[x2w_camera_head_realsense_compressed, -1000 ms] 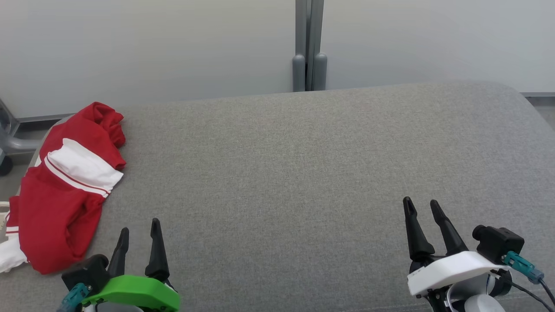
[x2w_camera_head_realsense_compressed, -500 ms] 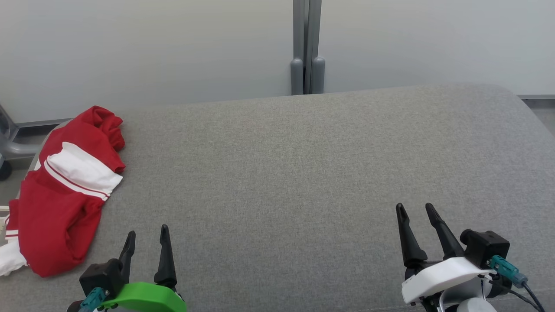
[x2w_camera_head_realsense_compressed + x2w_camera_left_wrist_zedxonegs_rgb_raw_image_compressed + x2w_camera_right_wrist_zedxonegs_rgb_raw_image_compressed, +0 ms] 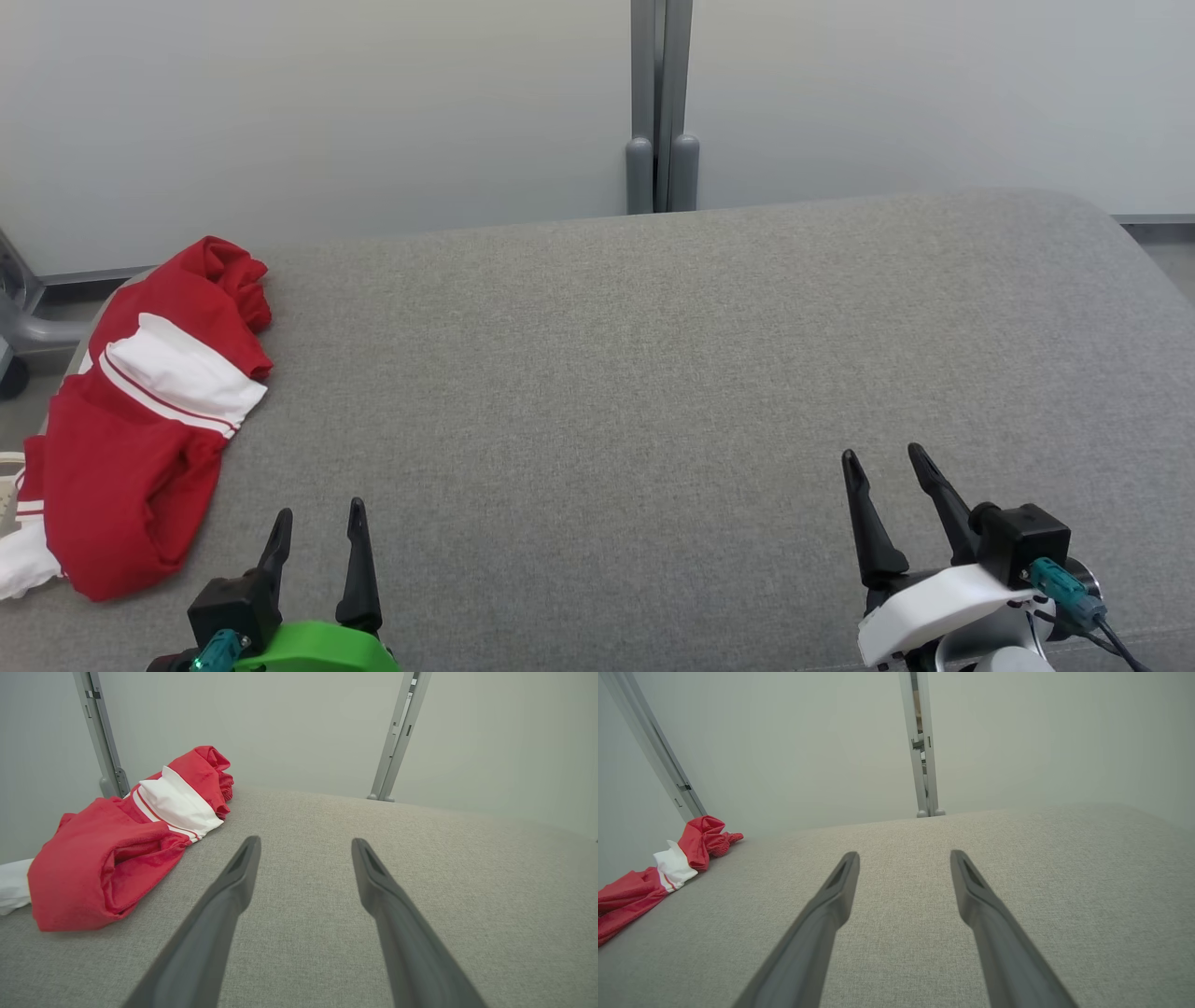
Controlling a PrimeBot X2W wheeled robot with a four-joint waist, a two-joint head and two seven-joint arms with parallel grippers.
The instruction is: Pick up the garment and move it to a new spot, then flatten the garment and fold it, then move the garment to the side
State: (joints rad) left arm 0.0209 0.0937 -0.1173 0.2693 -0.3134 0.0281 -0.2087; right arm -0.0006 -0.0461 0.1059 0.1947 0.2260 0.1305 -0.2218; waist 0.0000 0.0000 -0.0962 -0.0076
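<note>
The garment (image 3: 140, 420) is red with a white band and thin red stripes. It lies crumpled at the left edge of the grey padded surface (image 3: 653, 373), and also appears in the left wrist view (image 3: 121, 844) and the right wrist view (image 3: 658, 872). My left gripper (image 3: 317, 518) stands open at the lower left, a little right of the garment and not touching it. My right gripper (image 3: 882, 457) is open at the lower right, far from the garment. Both grippers (image 3: 303, 844) (image 3: 903, 856) hold nothing between their fingers.
A pale wall runs behind the surface, with a grey vertical post (image 3: 661, 103) at its middle. A grey metal frame (image 3: 23, 322) and a bit of floor show past the left edge. The surface's right end is rounded (image 3: 1120, 233).
Both grippers have drawn back toward the bottom of the head view and stayed open. The picture has shifted slightly down. The garment has not moved on the surface.
</note>
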